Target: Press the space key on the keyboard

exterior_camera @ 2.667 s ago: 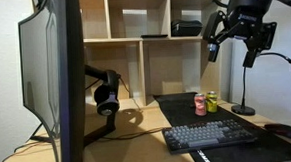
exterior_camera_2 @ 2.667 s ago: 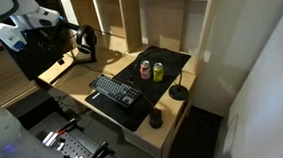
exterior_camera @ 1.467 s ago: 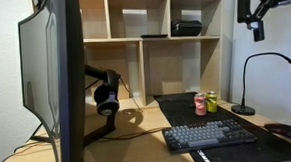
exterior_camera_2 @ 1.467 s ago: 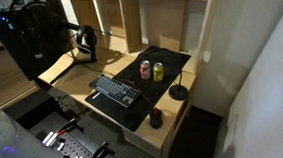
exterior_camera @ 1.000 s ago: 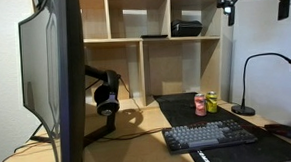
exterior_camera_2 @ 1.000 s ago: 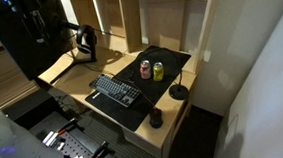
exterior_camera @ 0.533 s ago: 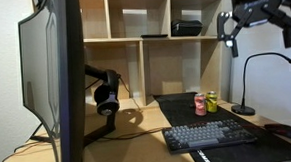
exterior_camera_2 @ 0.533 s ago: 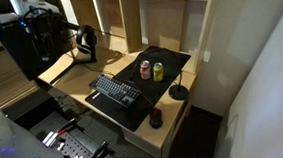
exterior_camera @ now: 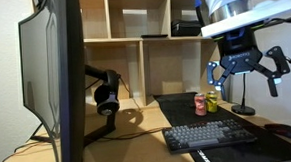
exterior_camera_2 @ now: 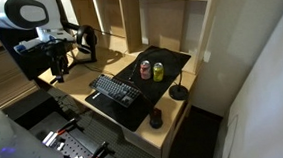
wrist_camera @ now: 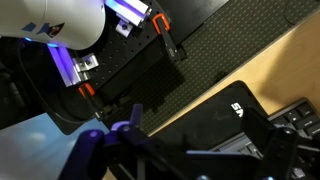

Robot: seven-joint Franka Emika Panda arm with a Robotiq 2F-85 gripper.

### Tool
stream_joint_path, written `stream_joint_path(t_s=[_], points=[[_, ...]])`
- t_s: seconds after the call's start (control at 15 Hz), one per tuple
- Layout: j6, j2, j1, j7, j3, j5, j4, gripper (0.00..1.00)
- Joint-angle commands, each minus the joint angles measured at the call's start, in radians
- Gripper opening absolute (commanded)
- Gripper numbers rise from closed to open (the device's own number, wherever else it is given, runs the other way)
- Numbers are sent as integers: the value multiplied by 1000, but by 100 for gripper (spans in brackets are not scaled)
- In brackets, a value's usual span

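Overhead, the Robotiq gripper (exterior_camera: 243, 78) hangs with its fingers (exterior_camera: 214, 73) splayed wide and holding nothing, well above the desk (exterior_camera: 138, 121) in an exterior view. Beneath that height the compact dark keyboard (exterior_camera: 210, 135) lies flat on the black desk mat (exterior_camera: 177, 111), just in front of two drink cans (exterior_camera: 205, 103). Its long axis runs along the desk's front edge. Seen from the raised exterior camera, the gripper (exterior_camera_2: 56, 63) turns out to be off to one side rather than above the keys: it hovers near the desk's front edge, out by the desk's end. From there the keyboard (exterior_camera_2: 115, 91) lies well apart from it, lower and toward the middle of the desk. The wrist view agrees, catching only a corner of the keyboard (wrist_camera: 300, 118) at its right edge, beyond the mat's corner, while the fingers show as a blur along the bottom. The coming move likely turns on that sideways gap: across to the keyboard first, then down onto its front row, nearest the desk edge, where the space key should sit mid-row. That key is too small to pick out.
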Motion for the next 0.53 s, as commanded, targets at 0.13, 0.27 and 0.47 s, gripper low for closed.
stream_joint_path(t_s=[0.13,0.27,0.47], points=[[73,78,1,122,-13,0,-22,100],[200,137,-2,204,-33,38,-67,100],[424,241,11,310,-56,81,-101,100]])
